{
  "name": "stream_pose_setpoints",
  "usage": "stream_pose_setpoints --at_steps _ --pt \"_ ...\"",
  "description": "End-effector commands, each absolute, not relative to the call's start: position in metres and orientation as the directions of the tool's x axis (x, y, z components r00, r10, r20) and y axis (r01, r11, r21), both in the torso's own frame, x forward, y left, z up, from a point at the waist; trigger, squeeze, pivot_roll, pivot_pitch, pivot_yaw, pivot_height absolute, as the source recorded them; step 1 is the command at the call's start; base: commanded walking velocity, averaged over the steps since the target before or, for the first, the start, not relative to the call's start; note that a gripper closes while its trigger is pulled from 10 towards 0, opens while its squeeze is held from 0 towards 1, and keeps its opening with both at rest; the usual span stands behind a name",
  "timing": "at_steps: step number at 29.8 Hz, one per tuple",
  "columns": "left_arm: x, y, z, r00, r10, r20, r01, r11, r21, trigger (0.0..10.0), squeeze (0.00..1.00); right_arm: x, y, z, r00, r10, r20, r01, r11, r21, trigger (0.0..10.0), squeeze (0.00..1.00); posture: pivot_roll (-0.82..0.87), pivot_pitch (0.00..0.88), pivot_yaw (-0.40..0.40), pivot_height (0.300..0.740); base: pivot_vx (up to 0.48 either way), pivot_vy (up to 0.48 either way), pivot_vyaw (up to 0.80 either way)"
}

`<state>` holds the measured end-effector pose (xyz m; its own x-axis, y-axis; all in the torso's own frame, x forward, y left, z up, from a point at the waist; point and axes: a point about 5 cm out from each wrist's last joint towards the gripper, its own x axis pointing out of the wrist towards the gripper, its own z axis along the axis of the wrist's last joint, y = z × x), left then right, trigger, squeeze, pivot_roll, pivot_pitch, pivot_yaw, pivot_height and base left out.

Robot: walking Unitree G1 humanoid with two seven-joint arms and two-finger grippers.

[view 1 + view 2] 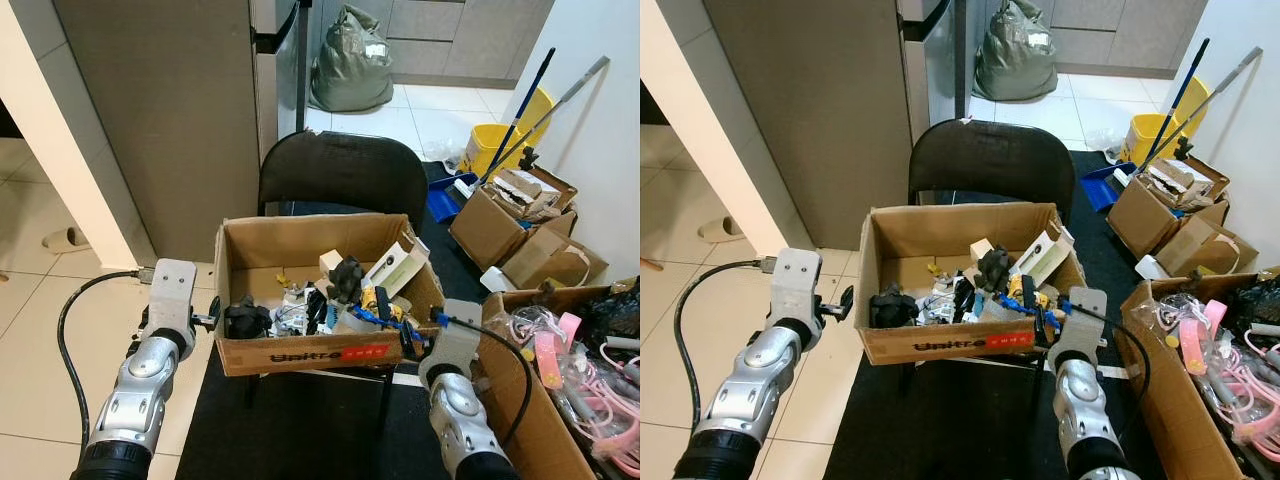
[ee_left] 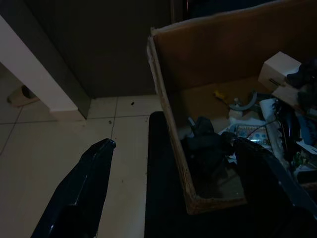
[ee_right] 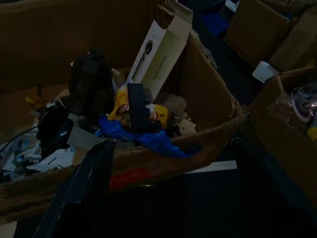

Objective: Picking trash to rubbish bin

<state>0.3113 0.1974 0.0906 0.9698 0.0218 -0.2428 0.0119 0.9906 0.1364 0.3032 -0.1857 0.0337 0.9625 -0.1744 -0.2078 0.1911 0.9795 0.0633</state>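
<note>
A brown cardboard box [image 1: 300, 355] full of trash stands on a black chair [image 1: 340, 170]. Inside lie a black lump [image 1: 246, 320], a white carton [image 1: 396, 266], a blue wrapper [image 3: 148, 139], a yellow packet [image 3: 119, 104] and papers. My left gripper [image 2: 173, 144] is open at the box's front left corner, both fingers [image 2: 89, 183] outside the wall. Just before the box's front right corner, my right gripper [image 3: 171, 146] is open, with the blue wrapper ahead of its fingers [image 3: 91, 173]. Neither holds anything.
Open cardboard boxes [image 1: 520, 225] stand at the right, one near me holding pink cables [image 1: 560, 350]. A yellow mop bucket [image 1: 495, 145] with mops and a grey bag [image 1: 352, 60] sit further back. A grey cabinet [image 1: 170, 120] rises at the left; black mat [image 1: 300, 430] underfoot.
</note>
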Motion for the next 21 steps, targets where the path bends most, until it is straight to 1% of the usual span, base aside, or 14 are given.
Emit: stream_pose_setpoints --at_steps 1,7,21 --pt "0.31 0.196 0.085 0.966 0.025 -0.259 0.011 0.99 0.137 10.0 0.0 0.3 -0.185 0.03 0.958 -0.181 -0.223 0.2 0.977 0.07 10.0 0.0 0.03 0.086 0.017 0.74 0.0 0.0 0.0" --pt "0.312 0.192 0.087 0.968 0.002 -0.251 0.036 0.988 0.149 10.0 0.0 0.297 -0.185 0.029 0.955 -0.19 -0.228 0.212 0.975 0.073 10.0 0.0 0.02 0.088 0.026 0.74 0.0 0.0 0.0" --pt "0.317 0.186 0.087 0.969 -0.004 -0.247 0.041 0.989 0.141 10.0 0.0 0.293 -0.182 0.03 0.959 -0.177 -0.222 0.195 0.979 0.058 10.0 0.0 0.0 0.083 0.04 0.74 0.0 0.0 0.0"
